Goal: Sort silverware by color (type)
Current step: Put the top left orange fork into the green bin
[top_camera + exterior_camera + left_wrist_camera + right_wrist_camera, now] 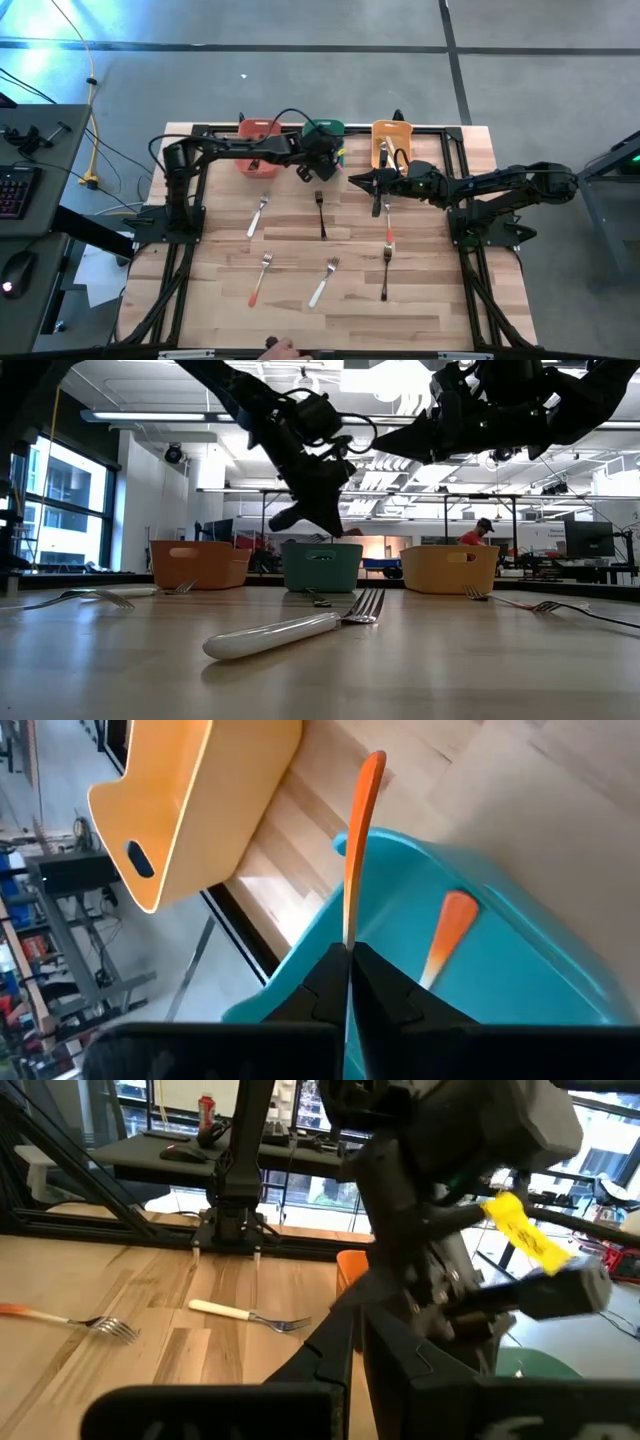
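High view: yellow tag (522, 1230) unreadable.

Open desk (420, 290) was left along the near edge and between the scattered forks (323, 284). The far edge was blocked by three bins: red (258, 146), green (327, 133) and orange (391, 139). Passage over the green bin was obstructed by the left gripper (318, 150); the centre, just before the orange bin, was occupied by the right gripper (362, 181).
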`<action>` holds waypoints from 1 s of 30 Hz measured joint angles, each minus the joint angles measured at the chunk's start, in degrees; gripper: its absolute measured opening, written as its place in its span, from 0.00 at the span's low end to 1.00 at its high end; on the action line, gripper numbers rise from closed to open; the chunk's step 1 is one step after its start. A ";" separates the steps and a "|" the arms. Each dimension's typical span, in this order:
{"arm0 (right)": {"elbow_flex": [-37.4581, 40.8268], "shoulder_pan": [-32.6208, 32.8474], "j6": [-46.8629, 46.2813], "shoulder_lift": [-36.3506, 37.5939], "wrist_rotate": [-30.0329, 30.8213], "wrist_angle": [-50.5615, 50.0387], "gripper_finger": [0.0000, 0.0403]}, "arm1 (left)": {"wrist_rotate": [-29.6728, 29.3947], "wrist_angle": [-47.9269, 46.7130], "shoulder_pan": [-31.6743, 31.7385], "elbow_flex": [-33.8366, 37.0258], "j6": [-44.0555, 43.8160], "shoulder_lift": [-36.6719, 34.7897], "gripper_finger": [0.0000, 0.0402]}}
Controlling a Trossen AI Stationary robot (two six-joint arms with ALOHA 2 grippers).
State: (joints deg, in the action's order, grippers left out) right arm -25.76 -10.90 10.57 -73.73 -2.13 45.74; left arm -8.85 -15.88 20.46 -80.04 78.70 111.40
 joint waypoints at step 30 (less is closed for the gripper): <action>0.00 0.00 0.44 0.00 0.01 0.20 0.02 | 1.43 -0.74 4.66 -0.51 -6.83 3.17 0.03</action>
State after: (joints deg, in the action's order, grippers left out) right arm -25.76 -10.90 11.00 -73.73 -2.12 45.93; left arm -7.42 -16.61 25.12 -80.55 71.87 114.57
